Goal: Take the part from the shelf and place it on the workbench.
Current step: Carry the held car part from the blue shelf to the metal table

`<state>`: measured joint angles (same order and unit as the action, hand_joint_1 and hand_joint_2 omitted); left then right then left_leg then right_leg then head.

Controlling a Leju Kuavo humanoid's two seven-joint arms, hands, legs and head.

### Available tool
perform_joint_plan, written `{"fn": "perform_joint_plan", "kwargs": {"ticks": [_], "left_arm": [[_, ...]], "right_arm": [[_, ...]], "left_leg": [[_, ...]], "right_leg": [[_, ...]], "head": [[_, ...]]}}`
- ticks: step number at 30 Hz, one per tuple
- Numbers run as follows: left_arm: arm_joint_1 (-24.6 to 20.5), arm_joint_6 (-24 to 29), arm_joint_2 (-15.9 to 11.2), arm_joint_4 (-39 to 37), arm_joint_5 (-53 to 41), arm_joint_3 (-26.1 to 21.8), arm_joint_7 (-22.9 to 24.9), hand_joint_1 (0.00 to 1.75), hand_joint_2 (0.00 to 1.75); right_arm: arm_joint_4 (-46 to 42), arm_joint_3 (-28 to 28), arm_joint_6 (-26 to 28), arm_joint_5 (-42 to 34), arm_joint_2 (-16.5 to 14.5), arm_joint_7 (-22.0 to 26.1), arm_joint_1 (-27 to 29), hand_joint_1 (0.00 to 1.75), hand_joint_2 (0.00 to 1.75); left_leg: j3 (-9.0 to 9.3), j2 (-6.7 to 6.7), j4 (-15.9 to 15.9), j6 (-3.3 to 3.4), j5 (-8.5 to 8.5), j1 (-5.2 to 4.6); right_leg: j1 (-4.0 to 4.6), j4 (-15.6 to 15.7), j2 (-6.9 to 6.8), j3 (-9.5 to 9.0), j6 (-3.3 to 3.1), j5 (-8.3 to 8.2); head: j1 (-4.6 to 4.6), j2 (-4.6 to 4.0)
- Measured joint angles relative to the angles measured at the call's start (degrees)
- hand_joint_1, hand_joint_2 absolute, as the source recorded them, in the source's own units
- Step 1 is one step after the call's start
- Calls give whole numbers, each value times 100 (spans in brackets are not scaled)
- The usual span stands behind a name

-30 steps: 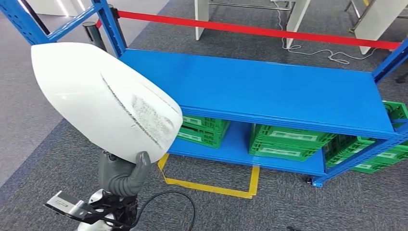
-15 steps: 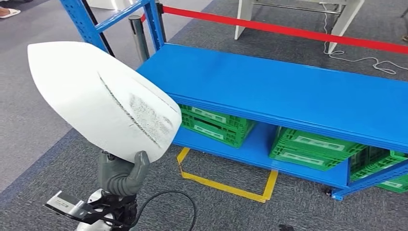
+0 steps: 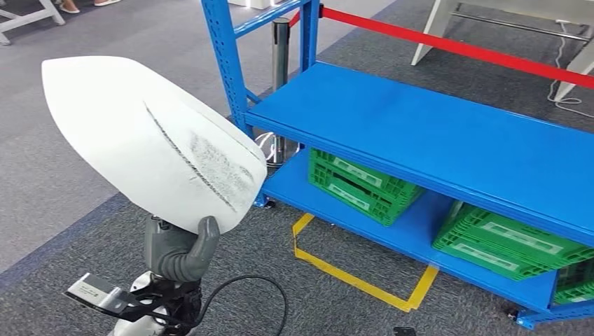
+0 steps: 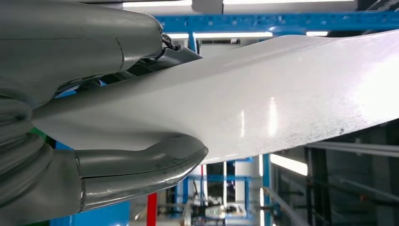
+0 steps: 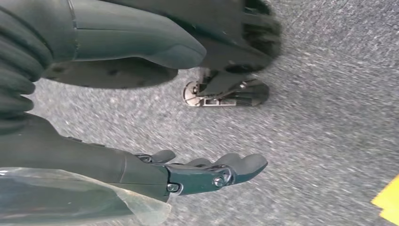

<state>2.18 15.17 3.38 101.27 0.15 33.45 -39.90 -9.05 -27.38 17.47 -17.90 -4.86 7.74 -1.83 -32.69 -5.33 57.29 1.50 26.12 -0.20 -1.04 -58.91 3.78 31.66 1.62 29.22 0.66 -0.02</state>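
The part (image 3: 150, 140) is a large white curved shell with a grey scuffed patch, raised at the left of the head view. My left hand (image 3: 178, 252) grips its lower edge from beneath, thumb hooked over the rim. Close up, the left wrist view has the thumb (image 4: 141, 172) pressed on the glossy white part (image 4: 263, 108). The blue shelf (image 3: 434, 133) stands to the right, its top board bare. My right hand (image 5: 141, 141) hangs over the carpet, its fingers (image 5: 216, 172) apart and holding nothing.
Green crates (image 3: 361, 185) sit on the shelf's lower board. Yellow tape (image 3: 357, 280) marks the carpet in front. A red barrier band (image 3: 462, 47) runs behind the shelf from a post (image 3: 280, 42). A black cable (image 3: 259, 294) loops by my left arm.
The whole scene has slid to the right as the camera turned left; the shelf's left upright is now in full view. The part stays held in my left hand the same way.
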Motion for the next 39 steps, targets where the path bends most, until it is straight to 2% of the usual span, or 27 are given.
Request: {"fn": "perform_joint_plan", "kwargs": {"ticks": [1, 2, 3, 4, 6, 8, 9, 10, 11, 13, 15, 16, 17, 19, 21, 23, 25, 26, 27, 28, 29, 30, 32, 34, 35, 37, 39], "left_arm": [[-5, 0, 1, -1, -1, -2, 2, 175, 175], [-9, 0, 1, -3, -2, -3, 5, 175, 175], [-10, 0, 1, -4, -3, -4, 9, 175, 175], [-8, 1, 1, -4, -3, -5, 11, 175, 175], [-18, 3, 1, -6, -5, -7, 13, 175, 175], [-25, 5, 1, -9, -8, -6, 15, 175, 175], [-21, 9, -1, -13, -9, -6, 17, 175, 175], [-16, 13, -2, -17, -10, -7, 22, 175, 175], [-13, 18, -2, -21, -13, -7, 29, 175, 175], [-12, 23, -1, -25, -26, -8, 54, 175, 175], [-24, 23, 2, -25, -49, -7, 76, 175, 175], [-30, 25, 4, -25, -58, -7, 80, 175, 175], [-33, 26, 4, -25, -63, -7, 81, 175, 175], [-25, 31, 5, -26, -67, -8, 82, 175, 175], [-27, 33, 9, -25, -67, -10, 82, 175, 175], [-35, 33, 13, -26, -67, -12, 82, 175, 175], [-30, 34, 14, -36, -67, -13, 82, 175, 175], [-25, 35, 13, -40, -67, -14, 82, 175, 175], [-20, 36, 11, -45, -68, -14, 82, 175, 175], [-18, 37, 11, -46, -68, -14, 82, 175, 175], [-17, 37, 11, -46, -69, -14, 82, 175, 175], [-21, 37, 11, -46, -69, -15, 82, 175, 175], [-26, 37, 14, -46, -69, -16, 82, 175, 175], [-23, 40, 12, -46, -69, -16, 82, 175, 175], [-18, 43, 9, -46, -69, -16, 82, 175, 175], [-27, 50, 4, -46, -70, -15, 82, 175, 175], [-35, 52, 3, -46, -72, -13, 82, 175, 175]], "right_arm": [[0, -4, -1, -3, 0, 3, 0, 0, 175], [0, -11, -3, -7, -1, 7, 2, 0, 175], [0, -21, -5, -10, -3, 11, 2, 0, 175], [0, -29, -6, -12, -9, 14, -1, 0, 175], [0, -38, -4, -12, -24, 19, -8, 0, 175], [0, -41, -8, -11, -31, 22, 4, 0, 175], [0, -42, -11, -9, -31, 21, 14, 0, 175], [0, -43, -14, -6, -31, 21, 21, 0, 175], [0, -45, -14, -2, -31, 22, 20, 0, 175], [0, -50, -14, 4, -37, 27, 3, 0, 175], [0, -59, -14, 4, -45, 28, -8, 0, 175], [0, -67, -14, 4, -46, 27, -8, 0, 175], [0, -74, -14, 4, -47, 24, -7, 0, 175], [0, -86, -14, 5, -47, 14, -15, 0, 175], [-1, -90, -14, 8, -47, 8, -28, 0, 175], [0, -94, -15, 14, -47, 1, -17, 0, 175], [2, -99, -15, 19, -47, -9, 12, 0, 175], [2, -103, -15, 20, -47, -10, 21, 0, 175], [2, -106, -14, 22, -47, -5, 23, 0, 175], [2, -109, -14, 24, -47, 0, 17, 0, 175], [2, -111, -14, 25, -47, 5, 7, 0, 175], [2, -114, -13, 26, -47, 8, 3, 0, 175], [2, -120, -11, 26, -47, 7, 1, 0, 175], [2, -125, -11, 24, -50, 5, 6, 0, 175], [1, -126, -11, 23, -53, 5, 6, 0, 175], [0, -127, -9, 24, -62, 0, 0, 0, 175], [1, -129, -14, 30, -64, -26, 7, 0, 175]], "left_leg": [[-33, -63, 14, -37, -13, 6], [-66, -125, 22, -78, -33, 15], [-93, -192, 23, -114, -54, 24], [-119, -173, 46, -146, -40, 24], [-257, 77, 341, -203, 163, 7], [-571, 389, 1077, -250, 561, 14], [-728, 450, 1452, -266, 718, 24], [-815, 474, 1683, -275, 781, 32], [-796, 487, 1688, -276, 729, 37], [-443, 594, 1058, -243, 370, 31], [-49, 903, 299, -175, 126, -24], [38, 1013, 103, -143, 95, -53], [50, 1050, 36, -119, 114, -77], [22, 905, 4, -62, 85, -68], [19, 760, -30, 5, 45, -31], [11, 613, -39, 50, 23, -11], [2, 446, -36, 67, 17, -16], [3, 358, -33, 68, 17, -19], [7, 272, -29, 67, 16, -20], [13, 190, -20, 63, 18, -19], [13, 118, -10, 53, 22, -13], [1, 52, 12, 35, 27, -14], [-49, -65, 44, -28, 19, 3], [-95, -183, 47, -105, -5, 29], [-115, -156, 69, -140, 14, 27], [-262, 100, 389, -207, 218, 10], [-606, 396, 1133, -258, 585, 19]], "right_leg": [[-6, 140, 84, -71, -8, -15], [0, 162, 85, -91, -19, -2], [2, 160, 22, -97, -40, -14], [1, 167, -50, -97, -69, -29], [-14, 192, -211, -97, -141, -50], [-4, 196, -386, -91, -185, -48], [2, 195, -478, -87, -189, -45], [7, 193, -567, -84, -191, -42], [10, 192, -646, -84, -190, -40], [18, 192, -785, -102, -180, -30], [47, 186, -895, -121, -147, -9], [64, 181, -953, -125, -123, 1], [79, 180, -1019, -127, -100, 8], [78, 176, -1112, -131, -40, 35], [56, -39, -862, -40, 19, 205], [39, -709, -500, 275, 49, 550], [38, -1365, -397, 620, 58, 760], [38, -1425, -388, 676, 54, 706], [38, -1261, -375, 624, 45, 544], [34, -913, -328, 480, 33, 315], [22, -522, -205, 303, 17, 131], [7, -183, -59, 146, 7, 11], [-3, 109, 139, -12, -11, -21], [10, 136, 64, -40, -47, -27], [8, 153, -4, -52, -76, -38], [-10, 192, -162, -80, -142, -53], [-3, 195, -339, -94, -182, -36]], "head": [[2, 0], [4, 0], [5, 0], [7, 0], [56, 0], [107, 0], [112, 0], [112, 0], [114, 0], [114, 0], [114, 0], [112, 0], [111, 0], [114, 0], [95, 0], [62, 0], [55, 0], [55, 0], [56, 0], [56, 0], [55, 0], [58, 0], [63, 0], [63, 0], [65, 0], [114, 0], [163, 0]]}}
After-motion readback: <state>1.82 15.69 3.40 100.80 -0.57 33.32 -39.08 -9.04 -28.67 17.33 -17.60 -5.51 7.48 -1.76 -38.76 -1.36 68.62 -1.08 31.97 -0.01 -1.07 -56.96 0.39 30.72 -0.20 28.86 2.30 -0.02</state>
